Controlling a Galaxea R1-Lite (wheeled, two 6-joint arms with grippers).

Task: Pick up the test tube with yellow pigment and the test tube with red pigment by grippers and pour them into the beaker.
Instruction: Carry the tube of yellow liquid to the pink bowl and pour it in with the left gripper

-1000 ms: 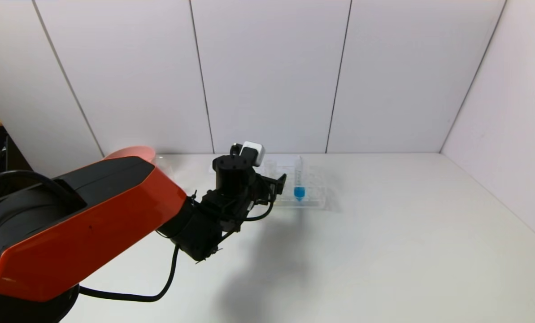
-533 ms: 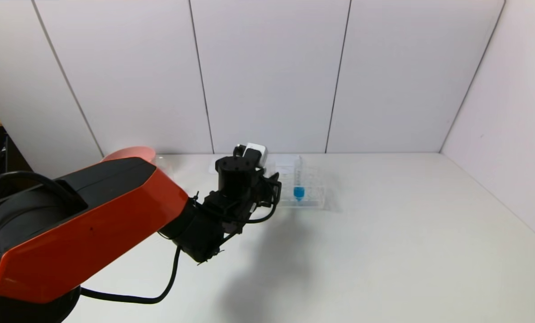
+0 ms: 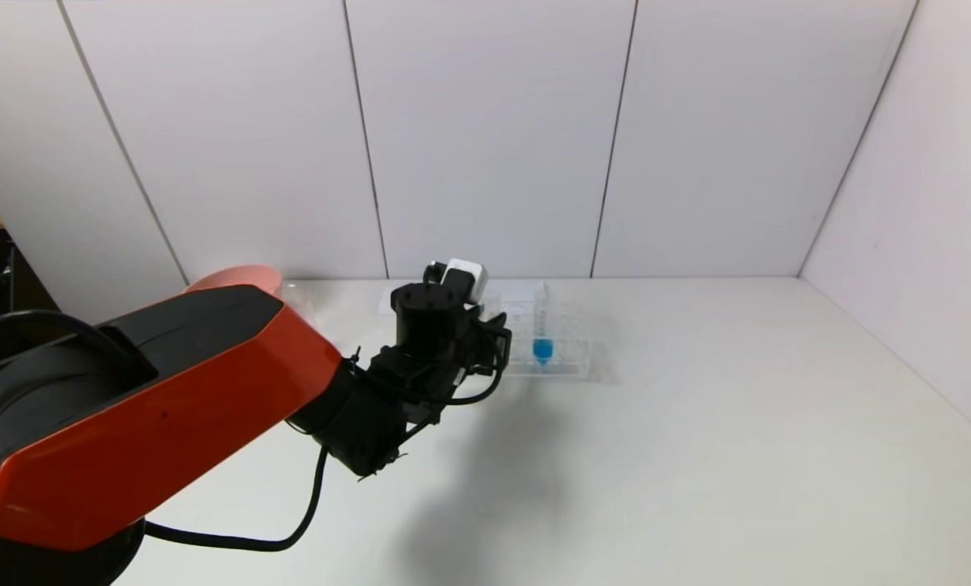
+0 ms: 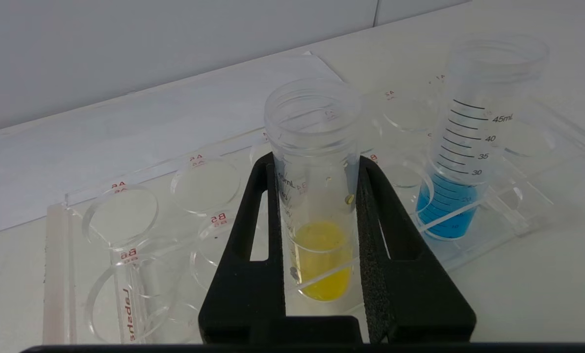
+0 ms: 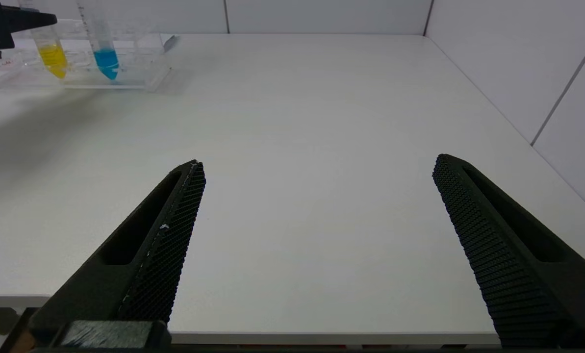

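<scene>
The test tube with yellow pigment (image 4: 321, 255) stands upright in the clear tube rack (image 4: 125, 230). My left gripper (image 4: 315, 164) is shut on it, one black finger pressed to each side of the tube above the yellow liquid. In the head view the left gripper (image 3: 493, 334) is at the rack's left end and hides that tube. The tube also shows in the right wrist view (image 5: 52, 55). The test tube with red pigment is out of view. A clear beaker (image 3: 296, 297) shows faintly beside the pink bowl. My right gripper (image 5: 317, 162) is open and empty over the table's front edge.
A tube with blue liquid (image 3: 542, 330) stands in the rack (image 3: 573, 364), just right of the held tube. A pink bowl (image 3: 241, 277) sits at the back left, partly behind my left arm. Walls close the table at the back and right.
The left gripper's fingers have drawn in at the rack's left end over the last second. Since half a second ago it has stayed still. The blue tube has not moved.
</scene>
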